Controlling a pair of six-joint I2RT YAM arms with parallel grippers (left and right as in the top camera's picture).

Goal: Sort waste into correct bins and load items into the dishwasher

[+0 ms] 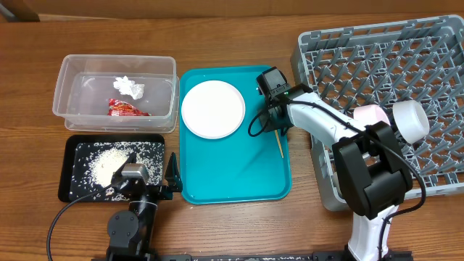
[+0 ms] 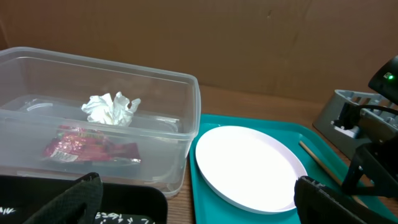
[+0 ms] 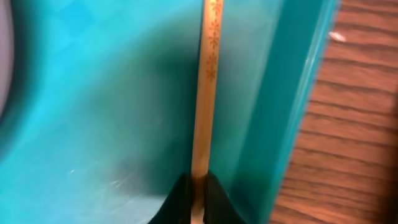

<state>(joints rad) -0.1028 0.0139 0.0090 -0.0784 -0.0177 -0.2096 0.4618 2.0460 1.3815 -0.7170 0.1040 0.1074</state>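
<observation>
A wooden chopstick [image 3: 207,81] lies along the right side of the teal tray [image 1: 232,177]. My right gripper [image 3: 198,200] is shut on its middle, low over the tray [image 1: 275,119]. The chopstick also shows in the overhead view [image 1: 280,143]. A large white plate [image 1: 212,109] lies on the tray's far left. The clear tub [image 1: 69,109] holds the white tissue wad [image 1: 130,86] and the red wrapper [image 1: 125,109]. The black tray [image 1: 72,148] holds rice grains [image 1: 109,168]. My left gripper [image 2: 205,208] is open and empty, between the black tray and the teal tray.
The grey dish rack [image 1: 348,58] stands at the right, with a white bowl [image 1: 407,119] and another white dish [image 1: 370,114] in it beside my right arm. The right arm's base is at the front right.
</observation>
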